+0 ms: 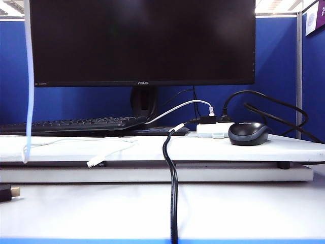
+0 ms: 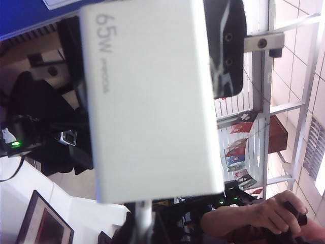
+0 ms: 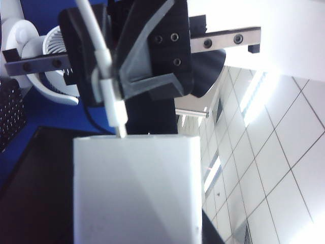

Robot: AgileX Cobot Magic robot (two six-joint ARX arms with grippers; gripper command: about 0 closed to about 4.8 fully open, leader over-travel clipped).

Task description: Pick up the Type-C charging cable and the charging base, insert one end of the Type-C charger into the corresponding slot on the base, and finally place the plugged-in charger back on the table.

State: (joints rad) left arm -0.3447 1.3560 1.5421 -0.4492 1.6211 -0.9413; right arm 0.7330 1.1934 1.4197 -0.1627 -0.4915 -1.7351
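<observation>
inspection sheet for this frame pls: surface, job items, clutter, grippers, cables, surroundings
Surface: white table with raised board.
Job's things: charging base, marked 65W, lifted off the table; Type-C charging cable with its connector tip at the base's end face, seating depth unclear. Its far end lies on the board.
Clutter: mouse, keyboard, white power strip.
Grippers: right gripper shut on the base; left gripper closed on the cable near its connector. Neither shows in the exterior view.
Cables: black cable runs over the table's front.
Surroundings: monitor, blue partition.
</observation>
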